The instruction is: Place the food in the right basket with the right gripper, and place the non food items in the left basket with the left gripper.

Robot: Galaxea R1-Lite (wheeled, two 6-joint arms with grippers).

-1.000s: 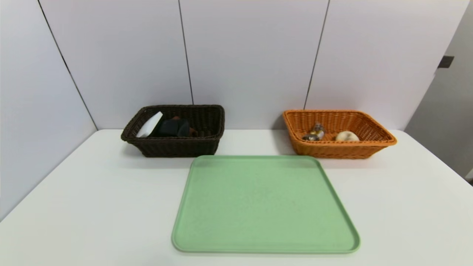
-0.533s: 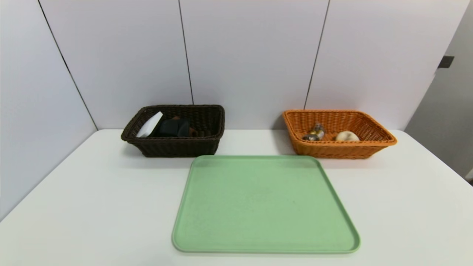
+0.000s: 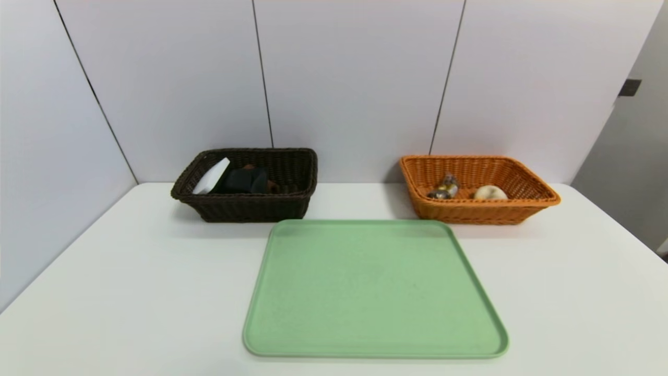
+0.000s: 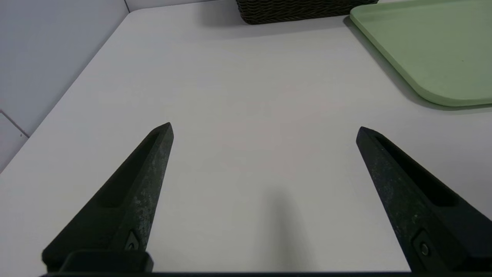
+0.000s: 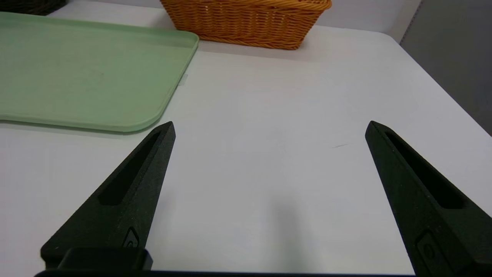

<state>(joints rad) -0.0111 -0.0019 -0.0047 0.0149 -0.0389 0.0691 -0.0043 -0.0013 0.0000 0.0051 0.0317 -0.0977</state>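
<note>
Baskets: dark basket is sitting at the back left of the white table, orange basket at the back right, well apart, with the green tray lying bare between and in front of them.
Non-food: white slab is leaning against the dark basket's left wall; black cloth roll is lying beside it, and a sliver of brown towel is showing behind.
Food: wrapped sweets and cream bun are resting side by side inside the orange basket.
Left gripper: hanging low over bare table left of the tray, fingers spread wide, carrying nothing.
Right gripper: hovering over bare table right of the tray, fingers likewise spread wide and empty.
Progress: sorting is looking finished, since nothing is waiting on the tray.
Handling, as a guess: slab is probably stiff and smooth, best pinched across its thin edges; cloth and towel are soft and would be squashing under a grip at mid-fold; sweets' wrapper is likely slippery, so taking the strip's middle suits; bun is light and crushable, needing a gentle hold at its sides.
</note>
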